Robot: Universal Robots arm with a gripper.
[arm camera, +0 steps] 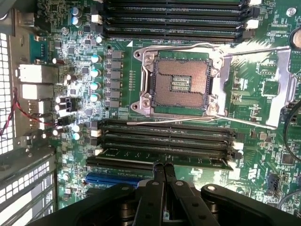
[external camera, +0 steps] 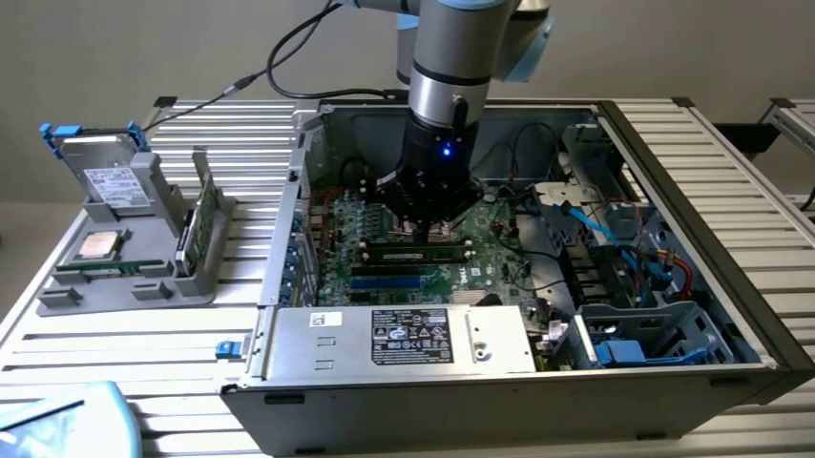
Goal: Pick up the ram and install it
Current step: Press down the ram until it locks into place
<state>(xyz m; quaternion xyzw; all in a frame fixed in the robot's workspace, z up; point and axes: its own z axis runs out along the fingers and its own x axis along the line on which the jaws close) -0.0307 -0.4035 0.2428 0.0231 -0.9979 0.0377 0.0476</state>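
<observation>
The ram [arm camera: 197, 160] is a slim green stick lying along one of the black memory slots [arm camera: 164, 136] beside the empty processor socket [arm camera: 181, 84] on the motherboard [arm camera: 263, 84]. My gripper [arm camera: 163, 166] is shut, its two black fingers pressed together with nothing between them. Their tips sit right at the ram's long edge, near its middle. In the exterior view the gripper [external camera: 427, 229] reaches straight down into the open computer case, just above the ram [external camera: 410, 254] in its slot.
The case walls [external camera: 300, 191] surround the arm. A silver power supply [external camera: 395, 339] lies at the front and a drive cage with blue cables [external camera: 637, 334] on the exterior view's right. A grey holder [external camera: 121, 277] outside the case carries a processor chip [external camera: 99, 246] and an upright green board [external camera: 191, 234].
</observation>
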